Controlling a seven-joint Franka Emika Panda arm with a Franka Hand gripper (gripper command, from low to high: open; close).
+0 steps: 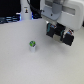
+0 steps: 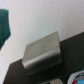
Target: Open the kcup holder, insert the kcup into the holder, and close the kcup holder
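Right now the kcup (image 1: 32, 45), a tiny white cylinder with a green top, stands upright on the white table (image 1: 20, 67), alone toward the exterior view's left and well apart from the arm. The white arm comes in from the top on the exterior view's right, and its gripper (image 1: 62, 37) is at the kcup holder, which has dark, blocky parts and a small red spot. The picture is blurry there, so I cannot tell whether the fingers are apart or together, and nothing is visibly held. At the back edge, toward the exterior view's left, a tall white bottle-like object (image 1: 25, 11) stands in front of dark clutter. I can pick out the kcup holder in the exterior view. The wrist view is soft too: a grey metallic boxy block (image 2: 44, 54) with a slanted top face sits on a dark surface (image 2: 72, 47), with plain white behind it and a teal shape (image 2: 5, 27) at one edge. Whether that block belongs to the holder I cannot tell. The kcup does not appear in the wrist view.
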